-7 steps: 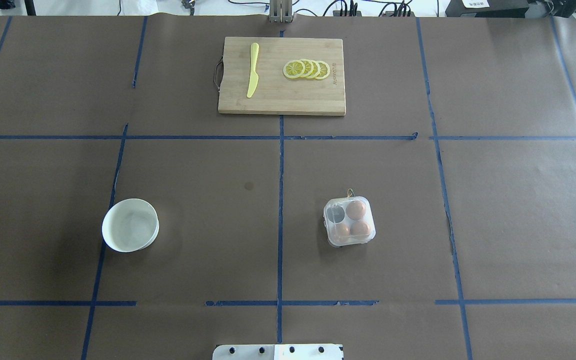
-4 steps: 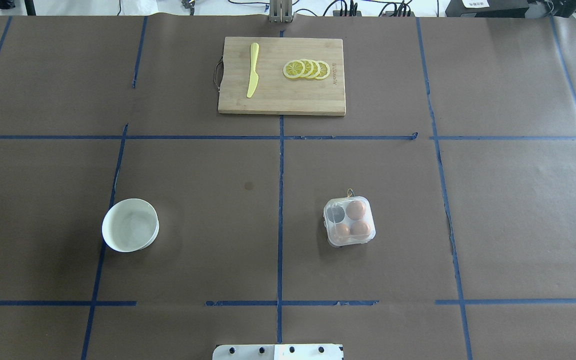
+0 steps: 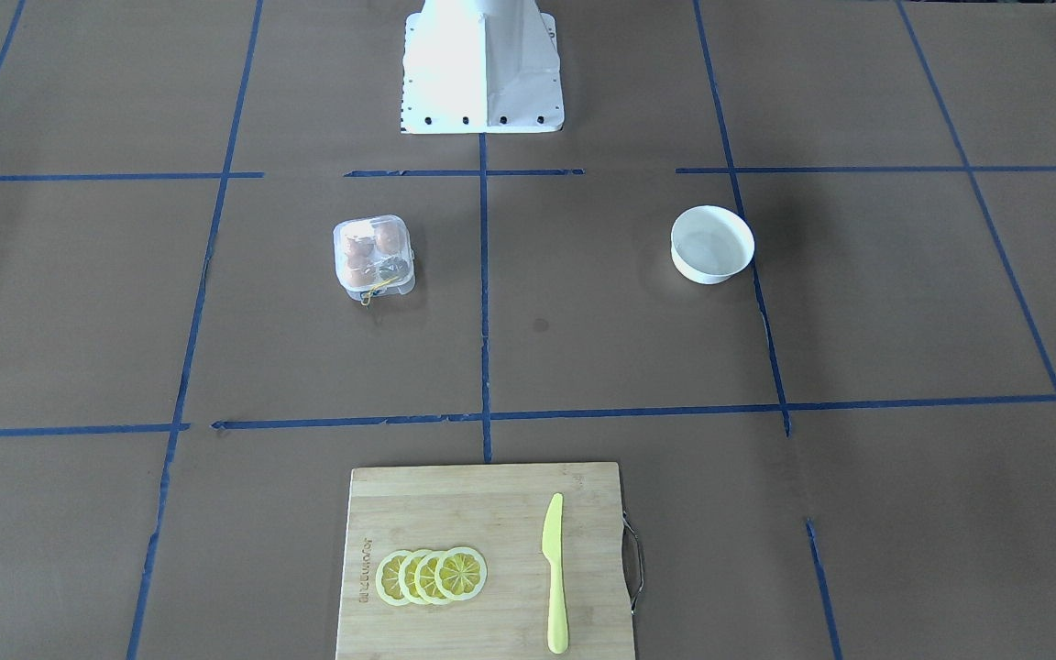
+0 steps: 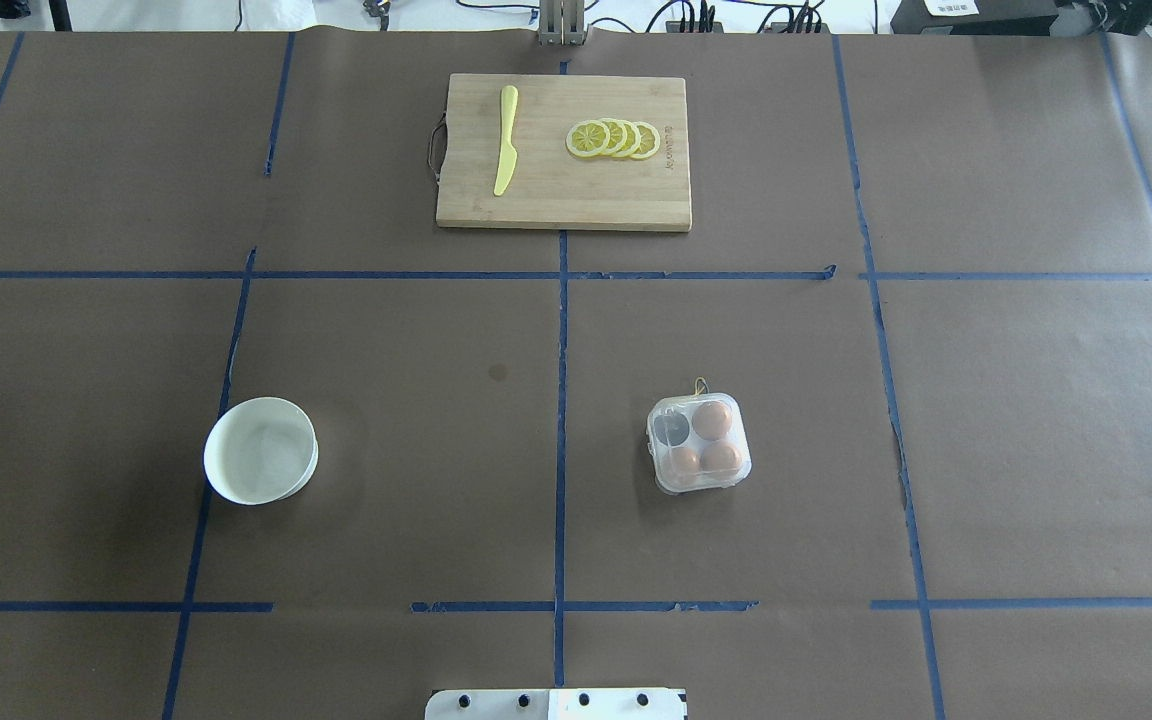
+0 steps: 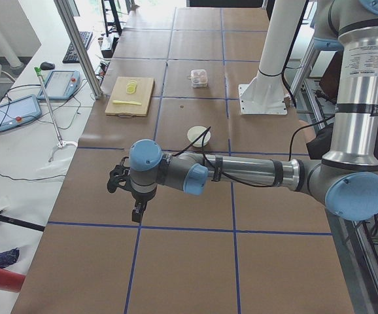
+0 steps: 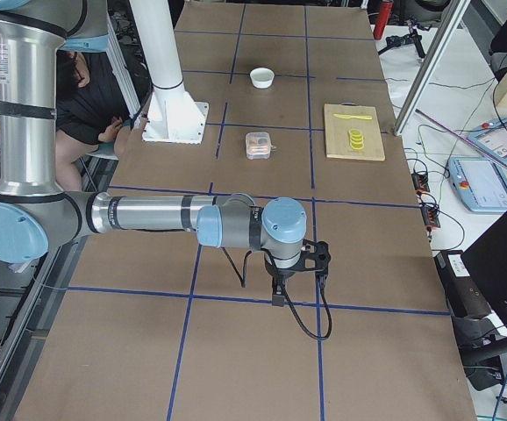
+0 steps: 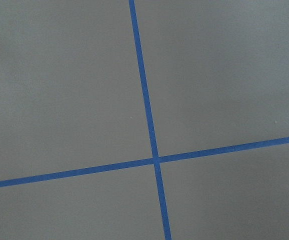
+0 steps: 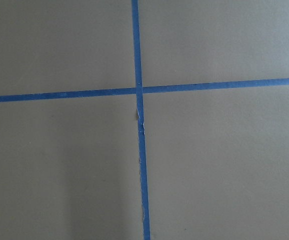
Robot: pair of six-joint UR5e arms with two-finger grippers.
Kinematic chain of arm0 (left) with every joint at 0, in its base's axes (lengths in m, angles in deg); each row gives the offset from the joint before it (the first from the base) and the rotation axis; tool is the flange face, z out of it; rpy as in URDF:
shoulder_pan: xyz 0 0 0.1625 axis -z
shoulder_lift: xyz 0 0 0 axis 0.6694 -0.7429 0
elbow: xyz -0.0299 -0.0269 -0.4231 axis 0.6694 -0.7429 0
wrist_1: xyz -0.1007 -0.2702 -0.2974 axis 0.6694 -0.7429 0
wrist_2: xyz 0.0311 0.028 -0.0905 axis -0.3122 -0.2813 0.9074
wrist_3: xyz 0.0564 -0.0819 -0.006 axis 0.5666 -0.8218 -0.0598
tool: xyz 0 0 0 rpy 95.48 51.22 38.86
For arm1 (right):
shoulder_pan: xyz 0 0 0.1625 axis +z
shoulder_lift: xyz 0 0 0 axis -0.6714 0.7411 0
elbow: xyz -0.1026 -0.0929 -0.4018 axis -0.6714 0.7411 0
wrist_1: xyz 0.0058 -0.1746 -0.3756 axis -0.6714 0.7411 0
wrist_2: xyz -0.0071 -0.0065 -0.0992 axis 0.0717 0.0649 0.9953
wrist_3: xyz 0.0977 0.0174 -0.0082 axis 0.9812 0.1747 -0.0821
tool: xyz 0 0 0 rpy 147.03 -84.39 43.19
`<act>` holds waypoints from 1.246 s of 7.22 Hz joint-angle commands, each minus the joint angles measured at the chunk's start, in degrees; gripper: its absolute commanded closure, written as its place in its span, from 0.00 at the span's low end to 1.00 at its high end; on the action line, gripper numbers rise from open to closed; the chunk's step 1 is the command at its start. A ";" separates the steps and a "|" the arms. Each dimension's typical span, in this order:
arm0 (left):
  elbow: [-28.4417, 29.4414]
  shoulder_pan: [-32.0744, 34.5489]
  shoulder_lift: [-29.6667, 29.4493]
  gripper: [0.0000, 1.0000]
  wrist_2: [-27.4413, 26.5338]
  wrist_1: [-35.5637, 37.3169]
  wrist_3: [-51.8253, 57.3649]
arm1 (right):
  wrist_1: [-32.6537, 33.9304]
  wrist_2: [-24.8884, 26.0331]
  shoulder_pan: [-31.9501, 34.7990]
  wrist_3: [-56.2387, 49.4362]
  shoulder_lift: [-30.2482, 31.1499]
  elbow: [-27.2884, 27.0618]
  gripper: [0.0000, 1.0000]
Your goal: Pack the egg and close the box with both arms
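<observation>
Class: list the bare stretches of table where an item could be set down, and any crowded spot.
Bare paper lies between the bowl and the box, and between both and the cutting board. The board is crowded: knife, lemon slices.

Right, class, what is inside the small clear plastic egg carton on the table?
Inside the small clear plastic egg carton sit three orange-brown eggs; the fourth cup looks empty. The eggs' undersides are hidden in the cups.
</observation>
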 commanded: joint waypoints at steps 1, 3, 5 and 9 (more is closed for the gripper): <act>0.23 -0.28 0.00 0.00 -0.02 -0.13 0.03 | -0.08 0.00 -1.80 -0.50 0.65 0.29 0.00; 0.41 -2.11 0.09 0.00 -0.02 -0.31 0.03 | -0.34 0.00 -1.80 -0.68 0.65 0.38 0.00; 0.49 -2.39 0.26 0.00 -0.02 -0.22 0.03 | -0.43 -0.17 -1.80 -0.77 0.74 0.38 0.00; 1.19 -4.06 0.26 0.00 -0.11 -0.57 0.12 | -0.52 -0.35 -1.80 -0.77 0.83 0.12 0.00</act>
